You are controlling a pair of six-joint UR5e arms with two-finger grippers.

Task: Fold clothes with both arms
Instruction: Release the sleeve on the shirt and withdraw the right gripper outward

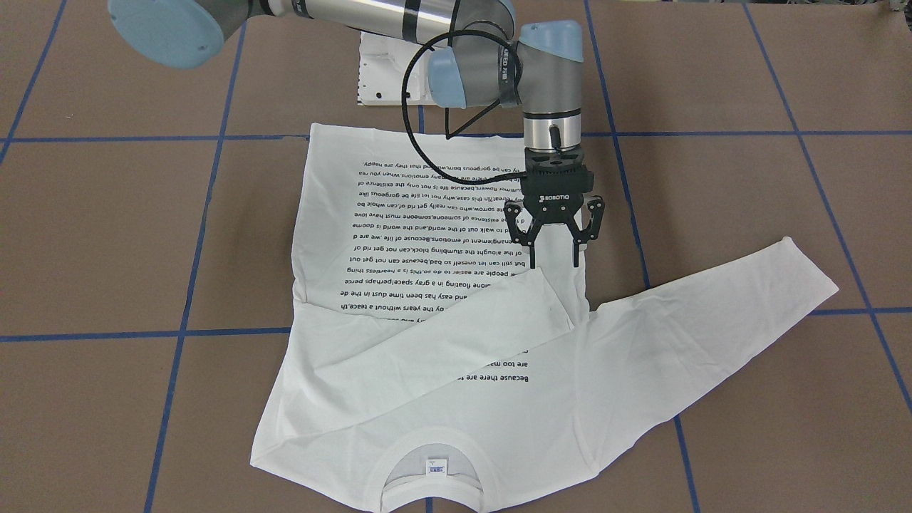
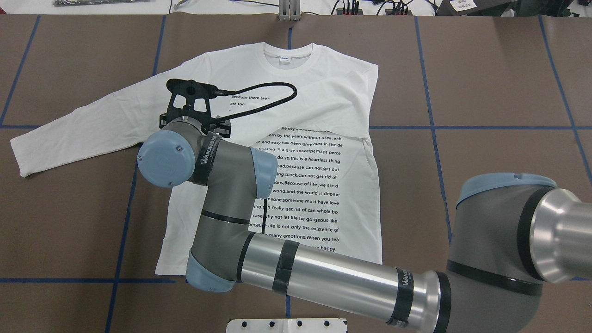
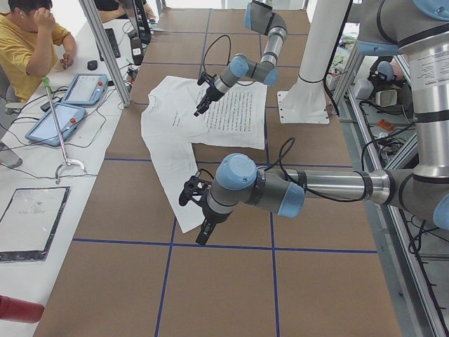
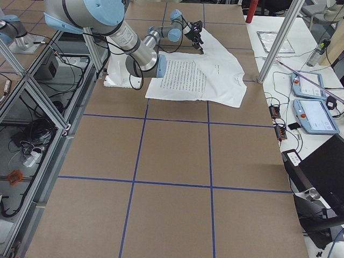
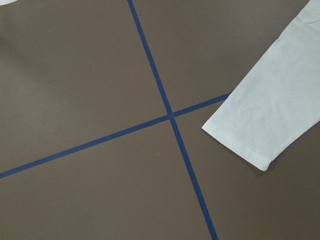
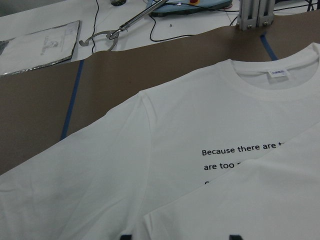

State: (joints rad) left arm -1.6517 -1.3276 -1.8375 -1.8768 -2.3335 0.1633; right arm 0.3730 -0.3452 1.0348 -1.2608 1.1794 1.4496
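Above the folded sleeve (image 1: pixel 434 324) of the shirt (image 1: pixel 399 235), right gripper (image 1: pixel 553 265) hangs released, left gripper (image 3: pixel 196 216) hangs wide open off to the side; next, likely grasp the outstretched cuff (image 5: pixel 245 142).

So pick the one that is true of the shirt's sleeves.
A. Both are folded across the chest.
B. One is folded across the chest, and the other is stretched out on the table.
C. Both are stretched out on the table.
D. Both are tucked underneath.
B: one sleeve lies folded over the printed chest of the T-shirt, while the other sleeve stretches out flat on the table.

Open table (image 2: pixel 508 138) all round the T-shirt (image 2: pixel 323 92); right arm (image 2: pixel 323 273) low across its body.
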